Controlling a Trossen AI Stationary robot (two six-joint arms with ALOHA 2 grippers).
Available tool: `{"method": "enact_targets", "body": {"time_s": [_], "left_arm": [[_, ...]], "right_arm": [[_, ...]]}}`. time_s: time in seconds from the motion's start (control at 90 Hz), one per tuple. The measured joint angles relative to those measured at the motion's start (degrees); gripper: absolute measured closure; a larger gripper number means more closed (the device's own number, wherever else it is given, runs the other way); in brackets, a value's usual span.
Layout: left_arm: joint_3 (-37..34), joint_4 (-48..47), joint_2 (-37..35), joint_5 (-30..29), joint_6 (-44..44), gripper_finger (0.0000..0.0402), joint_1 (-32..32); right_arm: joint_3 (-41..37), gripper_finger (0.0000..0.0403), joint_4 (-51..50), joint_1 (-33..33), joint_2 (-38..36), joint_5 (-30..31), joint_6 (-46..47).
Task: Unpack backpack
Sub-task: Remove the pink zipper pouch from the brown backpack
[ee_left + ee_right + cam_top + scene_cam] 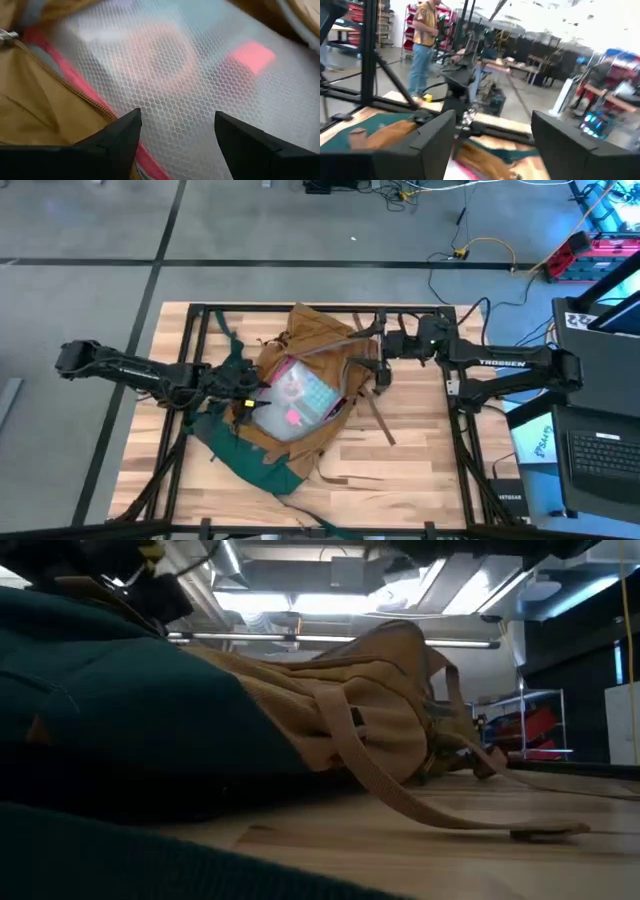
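While the backpack [300, 395] is lying slumped and unzipped at the middle of the table [420, 460], its soft fabric is likely sagging under any pull, so the stiffer clear pouch [295, 400] in its mouth looks the better hold. The left gripper [175, 145] is hovering wide over that pouch; the right gripper [492, 145], also spread, is waiting beside the backpack's far edge.

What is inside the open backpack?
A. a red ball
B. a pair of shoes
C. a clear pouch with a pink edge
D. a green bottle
C. The high view shows a clear pouch lying in the mouth of the backpack, and the left wrist view shows its mesh skin and pink edge just ahead of the open left gripper.
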Motion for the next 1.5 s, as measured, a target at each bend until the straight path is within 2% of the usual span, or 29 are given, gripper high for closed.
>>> {"method": "enact_targets", "body": {"time_s": [0.311, 0.744, 0.833, 1.022, 1.067, 1.222, 1.5], "left_arm": [[0.11, -0.83, 5.23, 1.47, -0.51, 0.0165, 4.41], [0.09, 6.52, 9.32, 1.97, 4.40, 0.0168, 6.09], [0.26, 6.64, 9.32, 1.93, 4.75, 0.0206, 6.09], [0.33, 6.87, 9.32, 3.01, 5.86, 0.0365, 6.14], [0.33, 6.98, 9.32, 3.12, 6.04, 0.0386, 6.14], [1.10, 6.77, 8.69, 3.43, 6.96, 0.0400, 6.12], [6.34, 4.59, 6.14, 4.91, 11.05, 0.0401, 5.57]], "right_arm": [[0.00, 0.0158, -0.35, 1.43, 7.54, -0.09, 1.54], [0.00, 0.0158, 1.72, 2.71, 14.51, 0.54, -1.03], [0.00, 0.0158, 1.72, 2.71, 14.55, 0.54, -1.03], [0.00, 0.0158, 1.74, 2.71, 14.55, 0.56, -0.92], [0.00, 0.0158, 1.76, 2.71, 14.55, 0.55, -0.81], [0.00, 0.0158, 1.76, 2.71, 14.55, 0.57, -0.61], [0.00, 0.0158, 0.71, 2.71, 14.55, 0.78, -0.61]]}}
